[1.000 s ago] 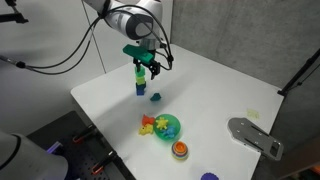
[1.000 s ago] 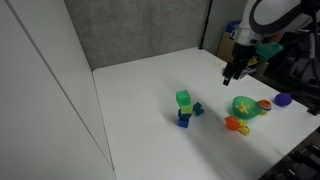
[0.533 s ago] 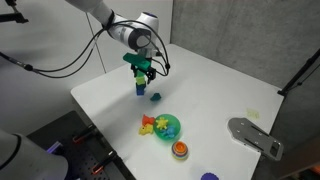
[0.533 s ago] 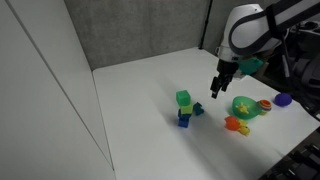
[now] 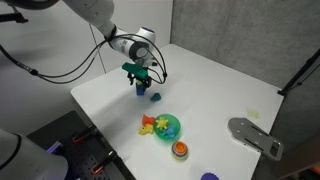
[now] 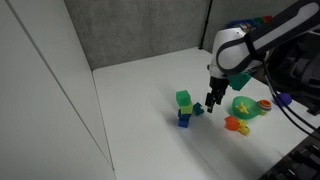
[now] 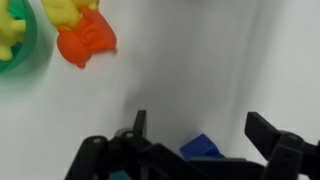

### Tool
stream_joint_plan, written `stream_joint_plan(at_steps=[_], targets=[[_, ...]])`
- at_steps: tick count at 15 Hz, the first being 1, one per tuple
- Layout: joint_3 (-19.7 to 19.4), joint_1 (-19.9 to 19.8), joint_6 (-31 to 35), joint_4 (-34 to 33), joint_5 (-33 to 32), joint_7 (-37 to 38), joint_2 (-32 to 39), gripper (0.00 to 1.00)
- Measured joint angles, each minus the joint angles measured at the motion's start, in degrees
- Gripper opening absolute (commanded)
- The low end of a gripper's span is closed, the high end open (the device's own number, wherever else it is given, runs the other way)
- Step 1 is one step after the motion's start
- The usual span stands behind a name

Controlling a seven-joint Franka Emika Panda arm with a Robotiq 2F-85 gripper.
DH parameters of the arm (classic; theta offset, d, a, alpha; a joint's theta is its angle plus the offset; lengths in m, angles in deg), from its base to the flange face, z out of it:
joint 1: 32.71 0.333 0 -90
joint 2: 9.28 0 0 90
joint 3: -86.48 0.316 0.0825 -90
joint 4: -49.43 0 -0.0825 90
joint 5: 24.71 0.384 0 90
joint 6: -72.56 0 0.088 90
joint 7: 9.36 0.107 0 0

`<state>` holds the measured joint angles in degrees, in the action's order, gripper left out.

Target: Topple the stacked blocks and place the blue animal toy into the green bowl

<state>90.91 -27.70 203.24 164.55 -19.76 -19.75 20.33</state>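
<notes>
Although the pincer [image 7: 200, 128] is spread wide, nothing is gripped; a blue piece [image 7: 200, 147] is seen low between its jaws. At frame centre the stacked blocks [image 6: 183, 108] are standing upright, the blue animal toy [image 6: 197, 109] just beside them, the green bowl [image 6: 245, 106] further right.

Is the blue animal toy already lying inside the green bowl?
No, in an exterior view the blue animal toy lies on the table next to the stacked blocks, outside the green bowl.
</notes>
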Motion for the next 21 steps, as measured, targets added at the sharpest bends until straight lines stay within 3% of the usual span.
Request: stream_joint_plan(at_steps=[12, 21], targets=[[0.93, 3.21, 0.97, -8.76, -2.97, 0.46, 11.89, 1.0], [0.82, 6.04, 0.82, -27.37, -5.53, 3.41, 24.24, 1.0]])
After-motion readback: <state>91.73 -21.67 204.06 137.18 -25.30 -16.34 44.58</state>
